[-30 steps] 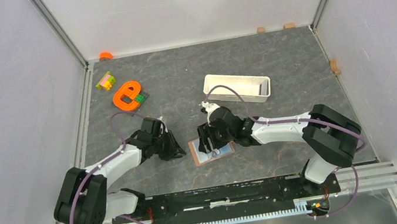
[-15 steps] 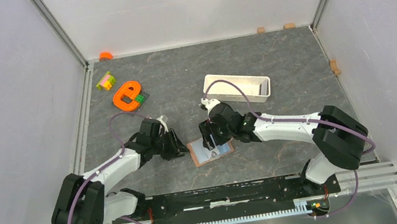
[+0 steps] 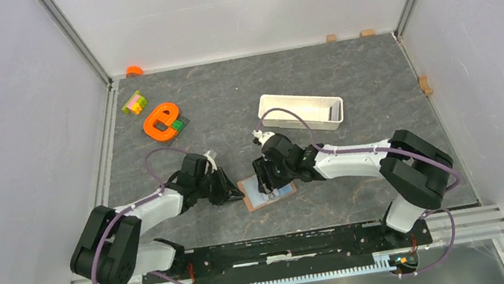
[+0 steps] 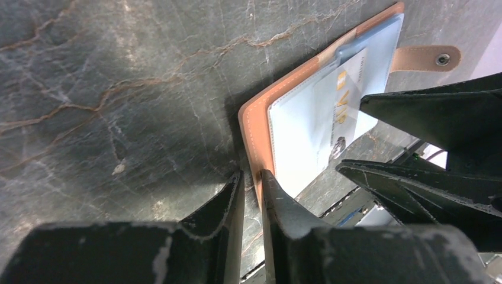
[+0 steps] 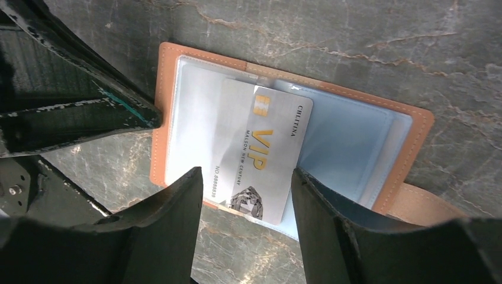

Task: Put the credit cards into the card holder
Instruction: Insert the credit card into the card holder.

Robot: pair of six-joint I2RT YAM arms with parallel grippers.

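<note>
L end effector (image 4: 251,175) pinches card holder (image 4: 253,121) edge; R end effector (image 5: 245,177) open astride credit card (image 5: 260,148).

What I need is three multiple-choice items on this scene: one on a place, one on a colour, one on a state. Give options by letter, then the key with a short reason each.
1. Where does the credit card lie?
A. standing on edge against the wall
B. on the clear sleeves of the card holder
C. well apart from the holder

2. What colour is the "VIP" lettering on the card?
A. gold
B. red
C. green

3. In what state is the card holder?
A. folded and snapped shut
B. standing upright on its spine
C. lying open, flat

Key:
1 B: the right wrist view shows the card resting on the sleeves, within the holder's edges.
2 A: the letters read gold against the pale card.
3 C: both halves lie spread out, and the snap tab sticks out unfastened.
</note>
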